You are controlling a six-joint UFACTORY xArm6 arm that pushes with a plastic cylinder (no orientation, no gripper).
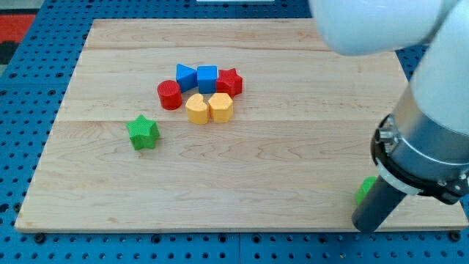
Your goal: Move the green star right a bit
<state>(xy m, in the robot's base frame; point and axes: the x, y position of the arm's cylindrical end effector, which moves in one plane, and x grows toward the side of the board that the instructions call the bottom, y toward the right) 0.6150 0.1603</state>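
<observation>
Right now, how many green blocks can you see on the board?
2. The green star sits alone at the view's left, below-left of the cluster. A second green block is at the view's lower right, mostly hidden behind my rod, beside my tip.

So up on the wooden board (293,147) there's a tight little cluster near the view's top middle: a blue triangle (185,76) right next to a blue cube (207,78), with a red star (229,82) touching on the view's right. Below them sit a red cylinder (169,94), a yellow heart (196,108) and a yellow hexagon (220,107), side by side. Another green block (365,190) peeks out at the view's bottom right, mostly hidden, shape unclear. Blue pegboard (22,132) surrounds everything.
</observation>
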